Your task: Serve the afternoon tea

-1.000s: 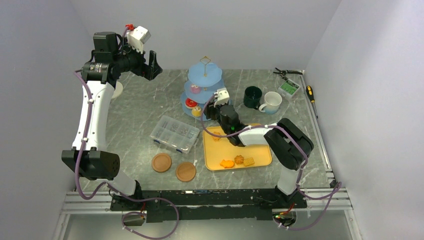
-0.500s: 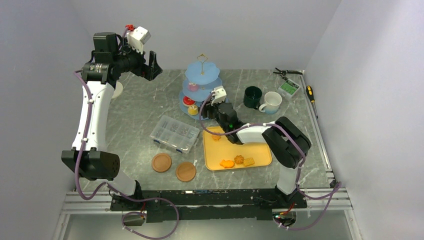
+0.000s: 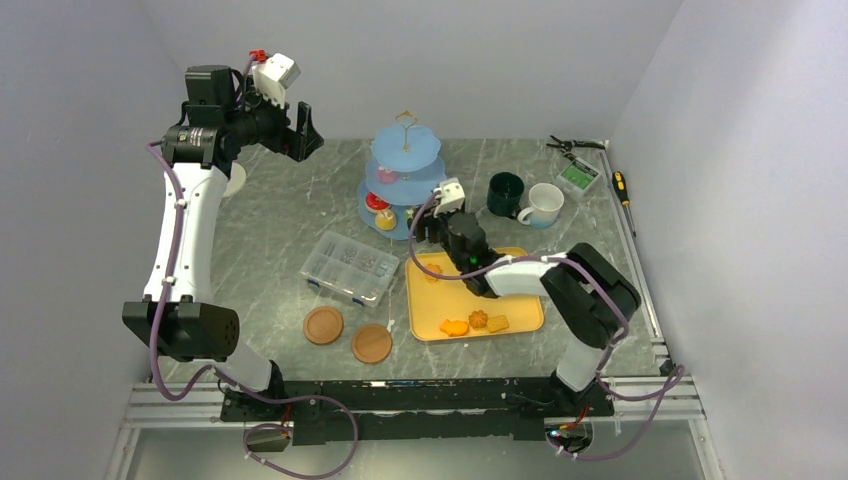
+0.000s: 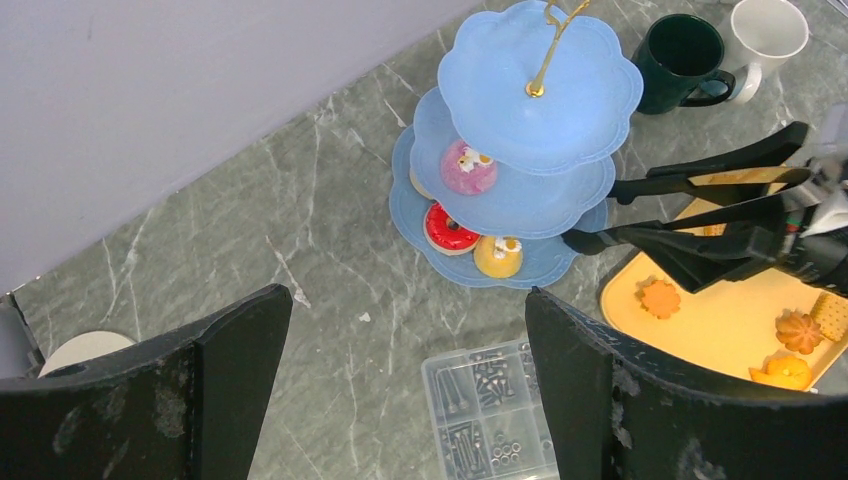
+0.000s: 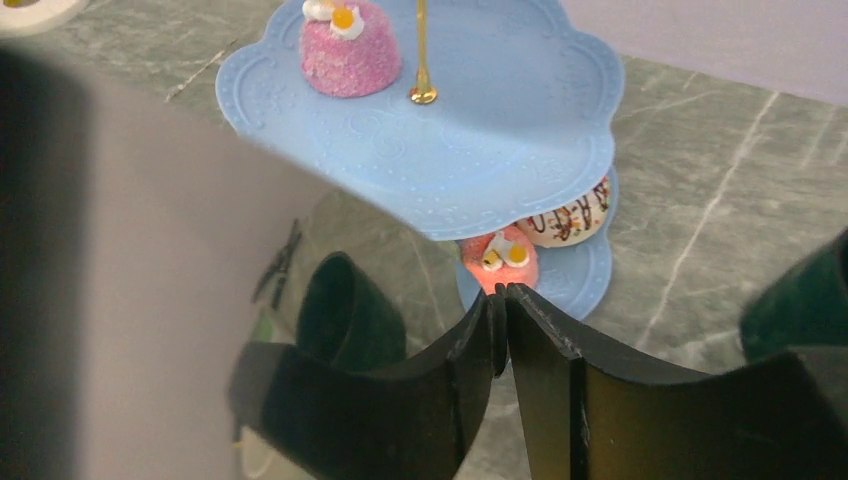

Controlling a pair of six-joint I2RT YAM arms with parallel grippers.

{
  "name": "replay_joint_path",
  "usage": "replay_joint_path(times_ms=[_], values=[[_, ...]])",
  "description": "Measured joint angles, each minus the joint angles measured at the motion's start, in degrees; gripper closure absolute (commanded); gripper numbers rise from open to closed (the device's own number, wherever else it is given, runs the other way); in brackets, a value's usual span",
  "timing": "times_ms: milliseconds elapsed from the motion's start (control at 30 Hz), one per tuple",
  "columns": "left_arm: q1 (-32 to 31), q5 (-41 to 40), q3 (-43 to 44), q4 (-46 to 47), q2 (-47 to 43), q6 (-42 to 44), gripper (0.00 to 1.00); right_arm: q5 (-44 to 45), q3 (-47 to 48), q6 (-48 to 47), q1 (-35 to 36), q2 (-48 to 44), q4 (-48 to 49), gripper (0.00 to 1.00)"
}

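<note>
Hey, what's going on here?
The right gripper holds black tongs with their tips at the bottom tier of the blue stand, which carries a pink cake, a red doughnut and a yellow cake. Four biscuits lie on the yellow tray. The left gripper hangs open and empty above the table.

Left arm [image 3: 185, 230], right arm [image 3: 515, 272]: white links, black joints, purple cables

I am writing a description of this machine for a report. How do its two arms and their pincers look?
Both arms have white links between bulky black joints, with purple cables running along them. The left arm and right arm each carry a small white camera block at the wrist. The left pincer has flat black fingers with grey scuff marks.
</note>
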Motion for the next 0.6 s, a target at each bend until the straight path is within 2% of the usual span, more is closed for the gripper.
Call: replay_joint_path(times_ms=[333, 600], values=[[0.0, 0.0, 0.0, 0.0, 0.0, -0.2, 0.07, 1.5, -8.7, -0.1, 0.0, -13.5, -1.0, 0.32], [0.0, 0.0, -1.2, 0.0, -1.1, -0.1, 0.07, -0.4, -18.1, 3.0, 1.4, -27.3, -7.0, 0.32]])
